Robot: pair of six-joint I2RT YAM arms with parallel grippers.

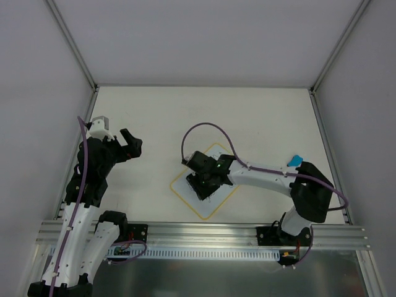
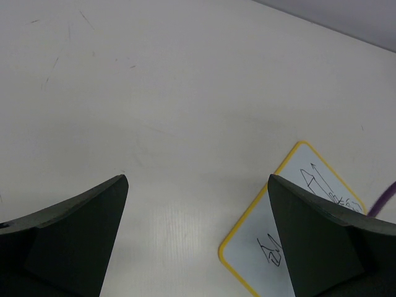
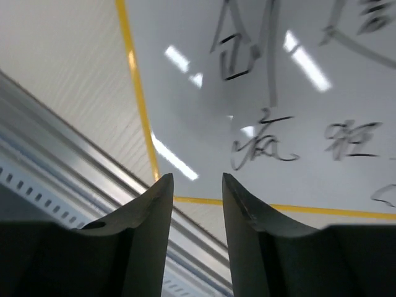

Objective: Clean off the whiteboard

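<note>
The whiteboard (image 1: 184, 185), white with a yellow border and dark scribbles, lies turned diamond-wise at the table's middle. My right gripper (image 1: 204, 184) hangs low over its near half, jaws a little apart with nothing between them. In the right wrist view the gripper (image 3: 196, 177) points at the whiteboard's (image 3: 297, 93) near yellow edge, with scribbles just beyond the fingertips. My left gripper (image 1: 131, 144) is wide open and empty, to the left of the board. In the left wrist view the gripper (image 2: 198, 179) faces bare table, and the board's corner (image 2: 260, 247) shows beside the right finger.
A small blue eraser block (image 1: 295, 161) lies on the table to the right, behind the right arm's elbow. The aluminium rail (image 1: 204, 232) runs along the near edge and also shows in the right wrist view (image 3: 62, 124). Grey walls enclose the table.
</note>
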